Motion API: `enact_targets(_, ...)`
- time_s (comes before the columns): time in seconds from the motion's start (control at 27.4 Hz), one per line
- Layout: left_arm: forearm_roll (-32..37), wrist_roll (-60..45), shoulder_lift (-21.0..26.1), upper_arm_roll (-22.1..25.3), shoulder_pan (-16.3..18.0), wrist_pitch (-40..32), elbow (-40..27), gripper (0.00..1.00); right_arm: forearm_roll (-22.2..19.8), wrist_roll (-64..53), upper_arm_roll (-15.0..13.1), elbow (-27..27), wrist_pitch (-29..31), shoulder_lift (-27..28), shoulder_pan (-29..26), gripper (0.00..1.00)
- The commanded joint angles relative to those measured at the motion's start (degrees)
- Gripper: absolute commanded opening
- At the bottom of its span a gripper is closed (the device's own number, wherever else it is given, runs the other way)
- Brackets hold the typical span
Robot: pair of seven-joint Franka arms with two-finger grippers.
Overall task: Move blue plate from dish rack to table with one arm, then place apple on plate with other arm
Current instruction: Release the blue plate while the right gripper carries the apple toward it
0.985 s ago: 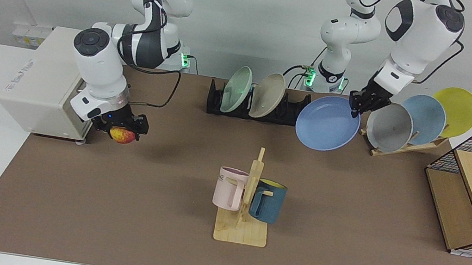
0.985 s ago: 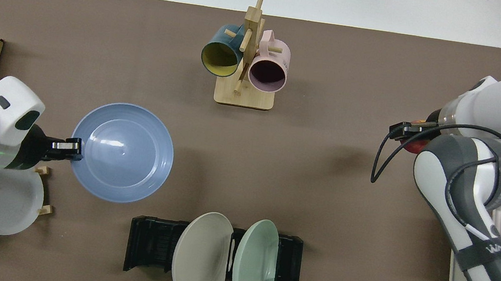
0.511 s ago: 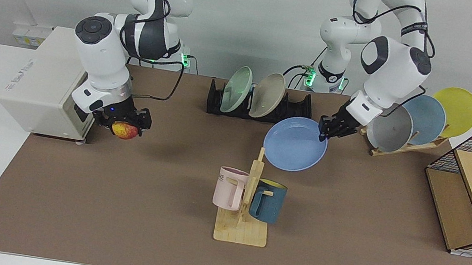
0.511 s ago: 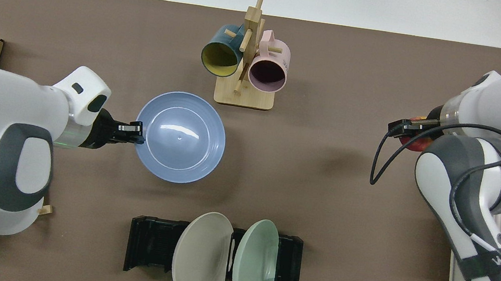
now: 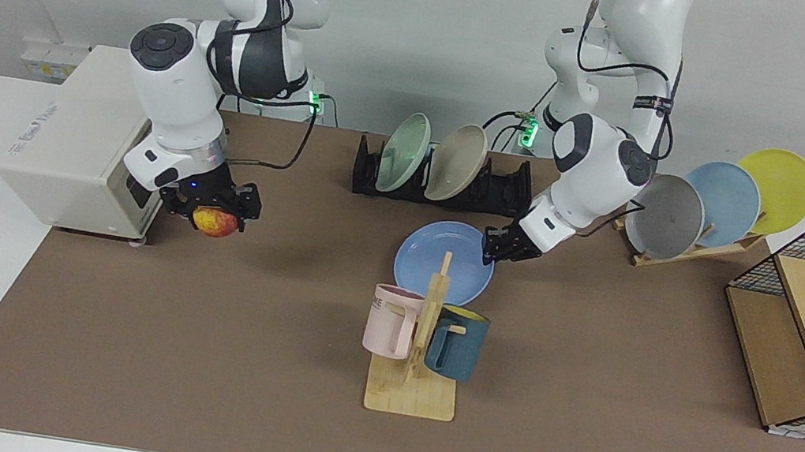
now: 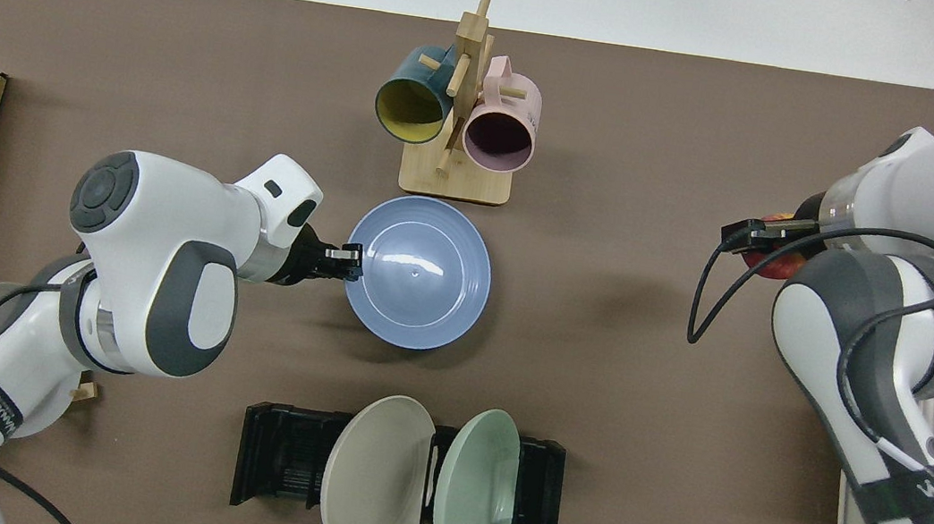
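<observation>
I read "ME" on the pink mug (image 5: 392, 319), mid-frame in the facing view. Lettering on the arm bands and the white box (image 5: 67, 144) at left is too small to read.

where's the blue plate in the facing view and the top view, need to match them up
Facing view: the blue plate is mid-table, held at its rim by the left gripper, just behind the wooden mug stand.
Top view: the blue plate is at centre, directly below that stand.
Shared landmark: the mug stand.

Blue plate (image 5: 437, 259) between dish rack (image 5: 444, 176) and mug stand (image 5: 419, 356).
</observation>
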Motion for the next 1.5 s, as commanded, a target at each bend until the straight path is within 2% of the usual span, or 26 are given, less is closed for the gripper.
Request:
enact_targets(0.0, -1.4, 0.9, -0.5, 0.0, -1.6, 0.8, -1.3, 0.0, 0.9, 0.5, 0.1, 0.3, -0.5, -0.5, 0.5, 0.0)
enact_targets(0.44, -1.3, 1.9, -0.6, 0.0, -3.7, 2.0, -3.2, 0.0, 0.7, 2.0, 0.2, 0.4, 0.2, -0.2, 1.1, 0.0)
enact_targets(0.58, -1.3, 3.0, -0.5, 0.0, -3.7, 2.2, -3.9, 0.0, 0.7, 6.5, 0.2, 0.4, 0.1, -0.2, 4.3, 0.0)
enact_targets(0.91, -1.3, 4.5, 0.0, 0.0, -3.8, 3.1, -4.6, 0.0, 1.1, 12.3, 0.2, 0.4, 0.0, -0.5, 6.9, 0.0)
enact_targets(1.06, -1.2, 4.4, 2.7, 0.0, -4.9, 4.5, -4.7, 0.0, 1.2, 12.5, 0.2, 0.4, -0.2, -0.5, 8.6, 0.0)
enact_targets(1.2, -1.2, 3.7, 3.1, 0.0, -5.1, 6.2, -4.4, 0.0, 1.2, 15.0, 0.1, 0.4, -0.3, -0.5, 9.8, 0.0)
enact_targets(1.28, -1.2, 3.5, 3.1, 0.0, -5.3, 6.1, -4.0, 0.1, 1.2, 16.2, 0.2, 0.4, -0.2, -0.5, 10.0, 0.0)
enact_targets(1.46, -0.4, 2.8, 2.4, 0.0, -5.4, 5.9, -3.5, 0.53, 1.2, 18.2, 0.1, 0.5, 0.1, -0.4, 11.6, 0.0)
